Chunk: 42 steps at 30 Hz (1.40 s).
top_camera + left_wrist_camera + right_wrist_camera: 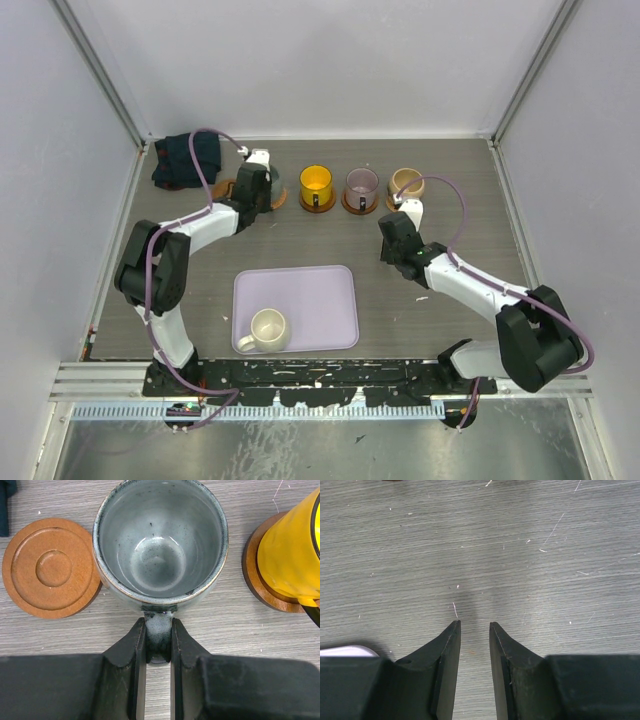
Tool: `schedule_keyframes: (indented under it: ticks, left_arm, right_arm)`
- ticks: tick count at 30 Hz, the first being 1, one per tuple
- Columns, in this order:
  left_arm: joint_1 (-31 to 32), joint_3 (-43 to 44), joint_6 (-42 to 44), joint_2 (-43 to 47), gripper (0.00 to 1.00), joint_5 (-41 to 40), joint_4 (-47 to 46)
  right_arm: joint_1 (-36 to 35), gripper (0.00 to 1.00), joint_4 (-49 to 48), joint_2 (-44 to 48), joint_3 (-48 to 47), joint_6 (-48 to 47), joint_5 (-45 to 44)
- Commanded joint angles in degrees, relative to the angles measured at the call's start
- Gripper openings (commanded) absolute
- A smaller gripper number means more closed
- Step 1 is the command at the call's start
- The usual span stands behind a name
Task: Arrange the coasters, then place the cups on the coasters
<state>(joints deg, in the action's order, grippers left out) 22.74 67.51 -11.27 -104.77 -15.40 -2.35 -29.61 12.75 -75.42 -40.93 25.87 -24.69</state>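
My left gripper [159,639] is shut on the handle of the grey-green cup [160,545], which stands upright with its inside showing. An empty orange-brown coaster [50,567] lies just left of it. The yellow cup [292,550] sits on a dark coaster [260,587] to its right. From above, the left gripper [258,180] covers most of that cup. The yellow cup [316,183], purple cup [361,185] and tan cup [405,181] each sit on a coaster in a row. The cream cup [268,329] stands on the lavender tray [320,300]. My right gripper [474,625] is open over bare table, below the tan cup.
A dark folded cloth [187,160] lies at the back left corner, close behind the empty coaster [225,187]. White walls with metal rails enclose the table on three sides. The tray's corner shows at the lower left of the right wrist view.
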Motion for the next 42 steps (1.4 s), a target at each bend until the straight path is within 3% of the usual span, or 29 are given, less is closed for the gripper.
schedule_keyframes:
  ticks: [1,42]
  left_arm:
    - [-0.24,3.56,-0.73,1.22,0.0,-2.87,-9.91]
    - [0.36,0.3,-2.78,2.72,0.0,-3.45,-9.6]
  right_arm:
    - [0.14,0.35,-2.67,-0.15,-2.29,0.63,0.07]
    - [0.13,0.35,-3.7,-0.37,-2.05,1.53,2.87]
